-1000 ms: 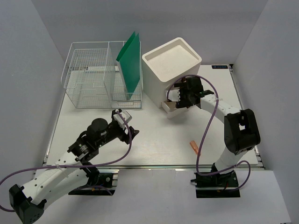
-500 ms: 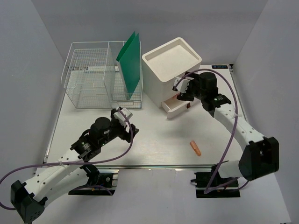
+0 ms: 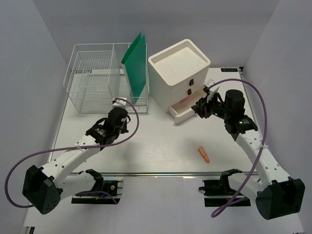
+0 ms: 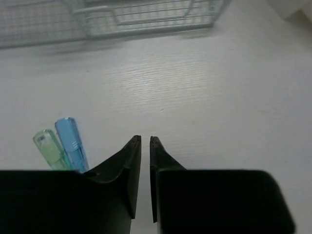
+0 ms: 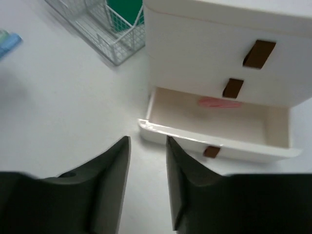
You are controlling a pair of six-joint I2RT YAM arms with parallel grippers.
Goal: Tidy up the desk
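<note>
My left hand (image 4: 145,141) hangs nearly clenched and empty over the bench (image 3: 161,146), two capped markers (image 4: 61,145) just beside it, and my right hand (image 5: 147,142), narrowed on nothing, faces the open bottom drawer (image 5: 219,129) of the white drawer box (image 3: 178,68), a pink piece (image 5: 218,103) inside. I worry about clipping the drawer's front lip and shoving the box. An orange piece (image 3: 204,154) lies loose near the front rail, while the wire basket (image 3: 95,83) with its green folder (image 3: 136,63) crowds the left hand's far side.

The desk (image 3: 161,146) is white with a faint grain. On it stand a white wire basket (image 3: 92,87) holding a green folder (image 3: 136,66), and a white drawer box (image 3: 178,73) with brown handles. An orange piece (image 3: 204,154) lies before the box; a pink one (image 5: 218,102) is in its open drawer. Blue (image 4: 71,144) and pale green (image 4: 48,148) pieces lie side by side.
</note>
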